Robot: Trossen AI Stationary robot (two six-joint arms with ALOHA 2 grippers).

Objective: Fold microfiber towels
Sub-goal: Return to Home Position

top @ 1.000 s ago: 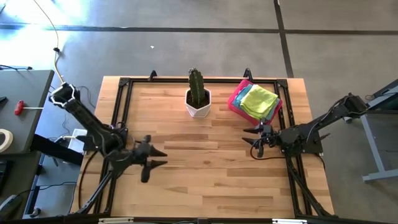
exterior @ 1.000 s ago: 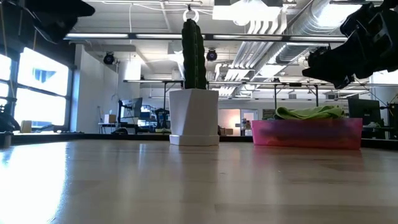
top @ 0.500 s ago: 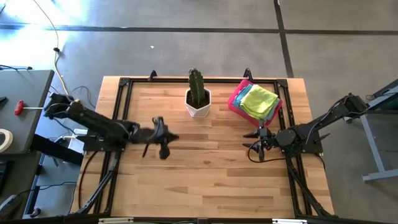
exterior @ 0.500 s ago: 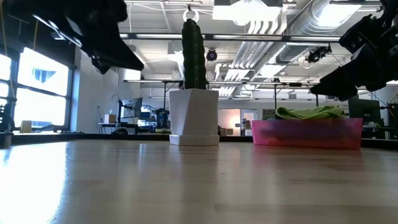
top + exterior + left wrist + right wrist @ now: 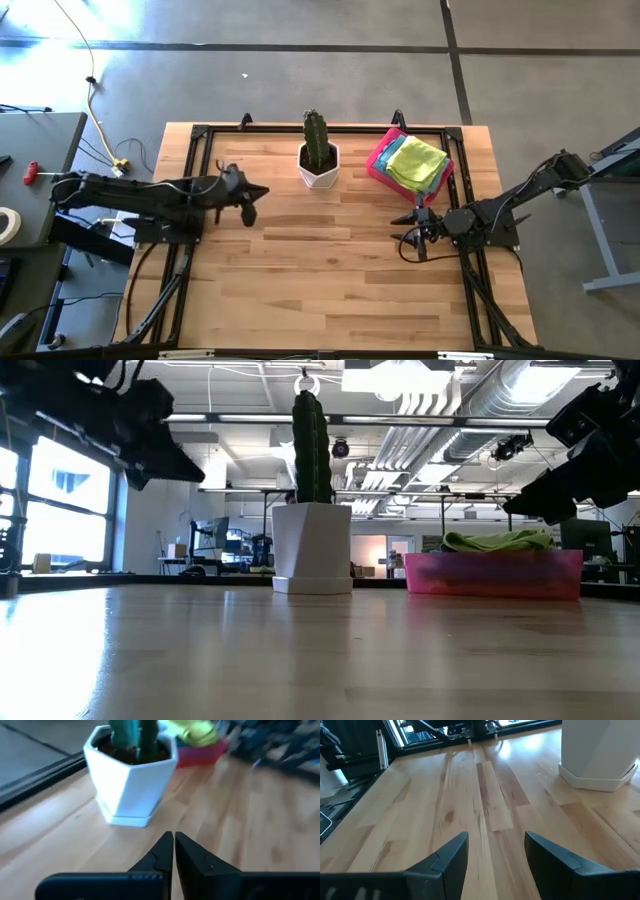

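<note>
Towels sat stacked in the pink tray at the far right of the desk. A lime green one was on top, with a light blue edge showing under it. Couldn't tell how many were in the stack.

Left pincer was off the desk surface on the left side, left of the white cactus pot and pointing toward it. Its fingers were closed tip to tip, holding nothing.

Right pincer hung above the desk on the right side, nearer than the tray and apart from it. Its fingers were about half open and empty, with only bare wood between them in the right wrist view.
</note>
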